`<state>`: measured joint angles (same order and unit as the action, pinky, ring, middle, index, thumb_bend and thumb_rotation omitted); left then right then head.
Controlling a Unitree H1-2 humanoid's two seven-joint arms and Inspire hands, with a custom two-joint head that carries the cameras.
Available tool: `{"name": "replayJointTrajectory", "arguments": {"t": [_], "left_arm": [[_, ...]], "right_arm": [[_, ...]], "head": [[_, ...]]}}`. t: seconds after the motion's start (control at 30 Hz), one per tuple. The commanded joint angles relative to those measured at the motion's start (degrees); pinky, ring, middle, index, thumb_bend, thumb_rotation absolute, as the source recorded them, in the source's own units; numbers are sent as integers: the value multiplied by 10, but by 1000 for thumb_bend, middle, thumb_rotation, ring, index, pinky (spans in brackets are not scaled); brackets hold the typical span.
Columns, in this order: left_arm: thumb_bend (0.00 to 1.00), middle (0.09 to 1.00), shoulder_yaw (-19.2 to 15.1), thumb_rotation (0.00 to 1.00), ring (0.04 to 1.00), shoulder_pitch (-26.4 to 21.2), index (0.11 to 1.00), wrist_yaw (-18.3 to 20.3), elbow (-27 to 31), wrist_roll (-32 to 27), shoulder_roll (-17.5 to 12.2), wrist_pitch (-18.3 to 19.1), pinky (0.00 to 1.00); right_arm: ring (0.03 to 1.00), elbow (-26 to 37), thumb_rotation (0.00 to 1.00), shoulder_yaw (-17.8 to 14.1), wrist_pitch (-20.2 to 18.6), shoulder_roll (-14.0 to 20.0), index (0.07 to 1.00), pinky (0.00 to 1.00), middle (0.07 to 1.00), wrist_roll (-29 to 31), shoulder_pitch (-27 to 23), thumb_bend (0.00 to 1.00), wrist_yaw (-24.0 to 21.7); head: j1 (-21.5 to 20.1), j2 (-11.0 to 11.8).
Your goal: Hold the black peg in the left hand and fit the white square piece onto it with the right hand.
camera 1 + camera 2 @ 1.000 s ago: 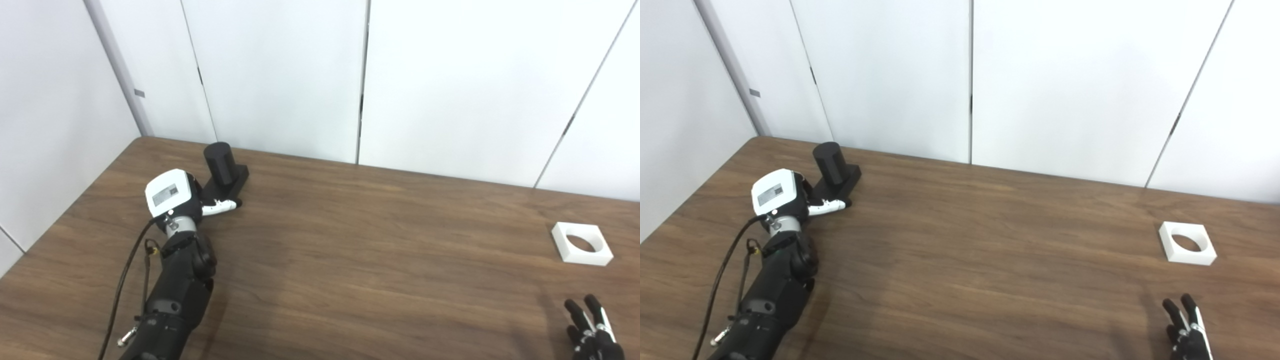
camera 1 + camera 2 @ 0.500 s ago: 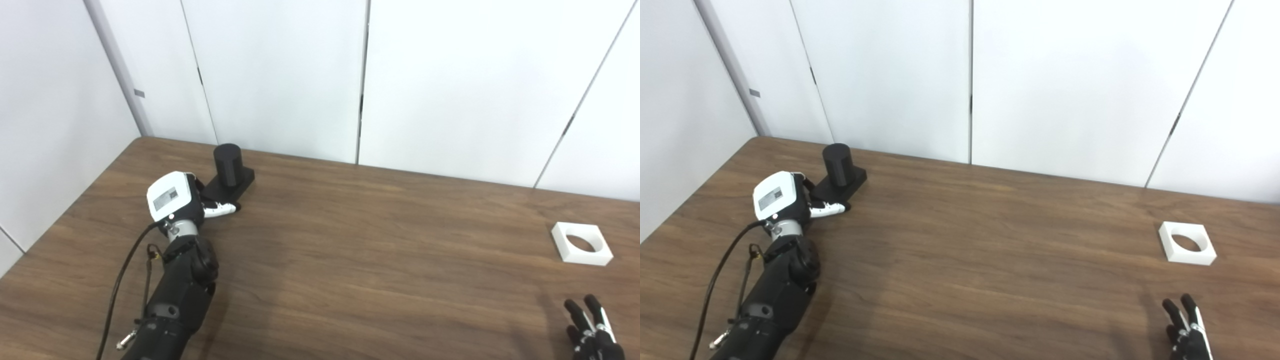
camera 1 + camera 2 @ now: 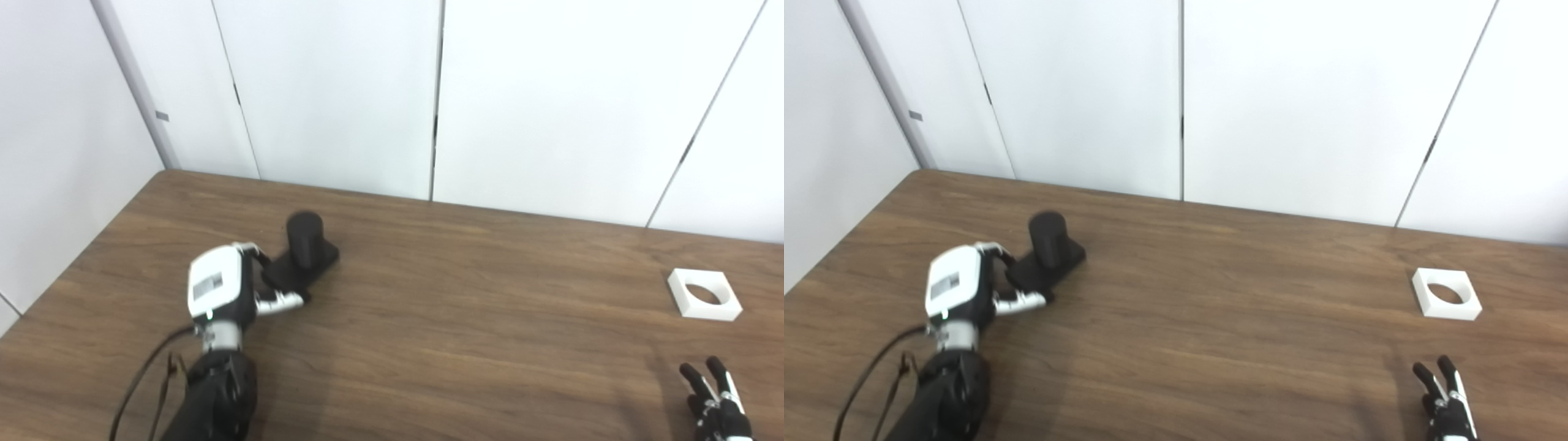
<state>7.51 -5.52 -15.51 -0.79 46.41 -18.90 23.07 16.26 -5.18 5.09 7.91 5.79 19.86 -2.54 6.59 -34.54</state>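
The left hand (image 3: 223, 291) is closed on the near end of the flat base of the black peg (image 3: 304, 250), with its fingers (image 3: 278, 302) curled around the base edge. The peg seems lifted a little above the wooden table (image 3: 429, 318), at the left side and about midway between near and far, but I cannot tell for sure if the base is touching the wood or not. The right hand (image 3: 716, 407) waits at the near right corner, only partly in view; its fingers point up and apart and it holds nothing.

The white square piece (image 3: 704, 294) lies flat on the table at the right, a little farther than the right hand and well apart from the peg.

What could go wrong, in my judgement: the grip is only on one end of the base, and the heavy cylinder is at the other end. So the peg can turn or droop in the fingers, or slip out, when the arm moves or when the white piece is pushed onto it. If the peg is tilted at that moment, the round hole will catch on the top edge and jam. The right hand must also travel far, and a thin frame lying flat is not easy to pick up.

The cylinder stands nearly upright, leaning slightly, its top toward the ceiling. The long axis of the base runs from the hand toward the far right.
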Motion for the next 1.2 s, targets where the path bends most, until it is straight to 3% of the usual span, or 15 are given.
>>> {"name": "replayJointTrajectory", "arguments": {"t": [0.0,0.23,0.5,0.77,0.97,1.17], "left_arm": [[518,755,11,47,815,4,486,5,49,19,-5,-14,678],[515,754,49,46,801,61,486,14,87,36,-16,-84,691],[517,755,86,42,794,111,487,79,149,35,-43,-172,694],[517,759,105,40,789,142,486,161,208,-6,-53,-237,673],[517,740,129,40,757,147,486,173,192,2,-47,-294,664],[518,718,156,41,748,149,486,155,161,17,-38,-350,712]], "right_arm": [[998,23,1000,4,0,-10,996,1000,922,-4,-1,574,2],[999,45,1000,15,-15,-16,1000,1000,926,-21,2,523,8],[993,67,1000,36,-37,-27,995,1000,916,-50,5,494,20],[972,81,1000,59,-70,-45,973,1000,890,-80,-5,550,45],[973,84,1000,75,-87,-54,963,1000,879,-95,-11,575,68],[970,88,1000,87,-92,-55,969,1000,879,-84,-13,590,77]], "head": [[-3,-3],[-47,-25],[-117,-52],[-166,-79],[-182,-88],[-190,-90]]}}
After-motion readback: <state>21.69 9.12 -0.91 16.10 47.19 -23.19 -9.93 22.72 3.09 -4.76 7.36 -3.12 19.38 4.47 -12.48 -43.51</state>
